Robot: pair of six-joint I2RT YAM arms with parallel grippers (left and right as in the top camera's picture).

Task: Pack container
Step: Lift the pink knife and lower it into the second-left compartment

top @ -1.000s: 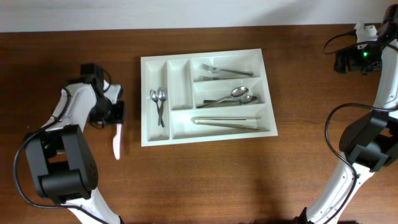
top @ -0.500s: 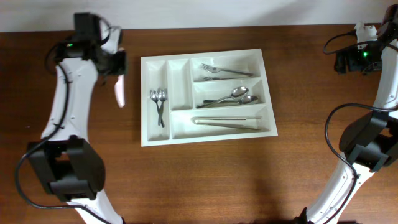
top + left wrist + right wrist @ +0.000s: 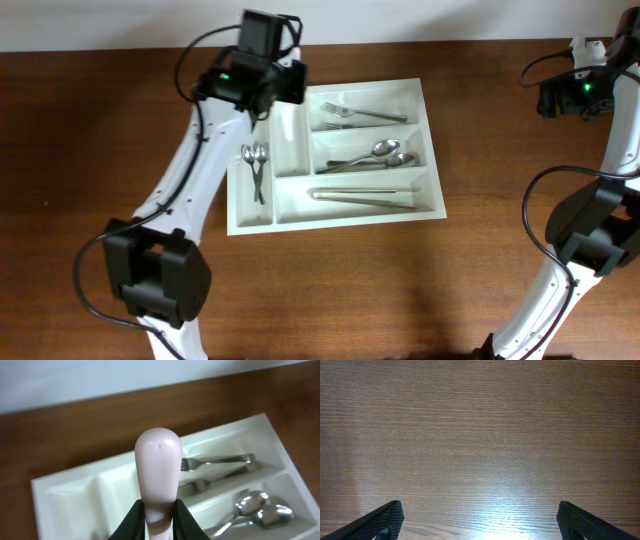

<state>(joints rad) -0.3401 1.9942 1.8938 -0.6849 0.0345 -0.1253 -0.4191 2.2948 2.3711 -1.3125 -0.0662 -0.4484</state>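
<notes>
The container [image 3: 290,150] is a white five-compartment tray in the middle of the brown table. My left gripper [image 3: 272,88] hovers over its back left corner, shut on a pale pink rounded utensil [image 3: 157,470]. That utensil sticks out past the fingers, above the tray [image 3: 70,495], in the left wrist view. From overhead the arm hides it. My right gripper [image 3: 585,92] is at the far right back of the table. In its wrist view the right gripper [image 3: 480,525] stands open over bare wood with nothing between its fingers.
The tray holds two small spoons [image 3: 255,160] in the leftmost narrow slot, forks [image 3: 360,115] at the back, larger spoons [image 3: 380,155] in the middle and tongs [image 3: 362,195] at the front. The second narrow slot has nothing in it.
My left arm has swung from the table left of the tray up and to the right, carrying the pink utensil to above the tray's back left corner. The right arm has not moved.
</notes>
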